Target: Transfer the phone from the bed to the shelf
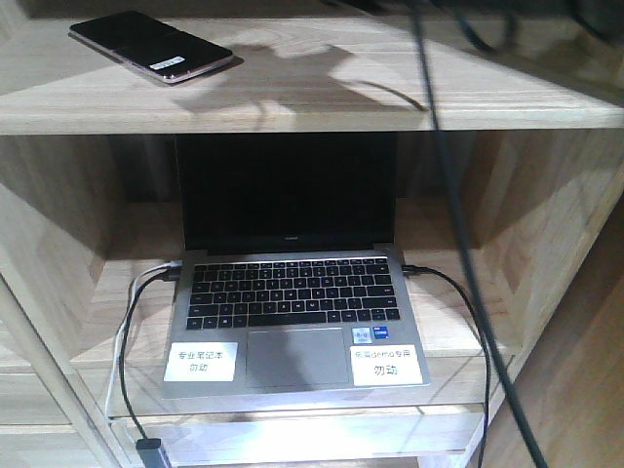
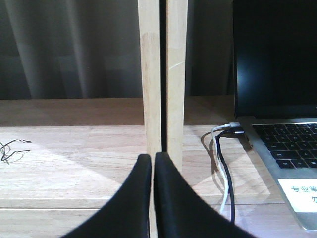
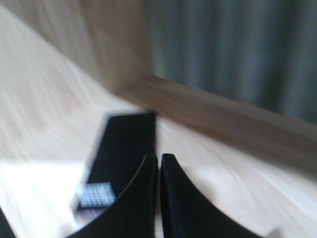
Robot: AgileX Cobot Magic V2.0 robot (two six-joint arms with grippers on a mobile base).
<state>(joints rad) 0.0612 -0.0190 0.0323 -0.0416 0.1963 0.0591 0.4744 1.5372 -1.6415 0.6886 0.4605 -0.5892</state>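
Observation:
The phone [image 1: 151, 47], a thin glossy black slab with a pinkish rim and a small white sticker, lies flat on the top shelf [image 1: 322, 93] at its left end. The blurred right wrist view shows the phone [image 3: 124, 144] resting on the pale wood shelf [image 3: 44, 114]. My right gripper [image 3: 159, 156] is shut just to its right, with nothing between the fingers. My left gripper [image 2: 152, 156] is shut and empty, low in front of a wooden upright [image 2: 163, 74]. The bed is out of view.
An open silver laptop [image 1: 292, 292] with a dark screen stands on the lower board, cables plugged in on both sides. The laptop [image 2: 277, 74] and its white and dark cables [image 2: 223, 168] lie right of the upright. A dark cable [image 1: 458, 244] hangs down in front.

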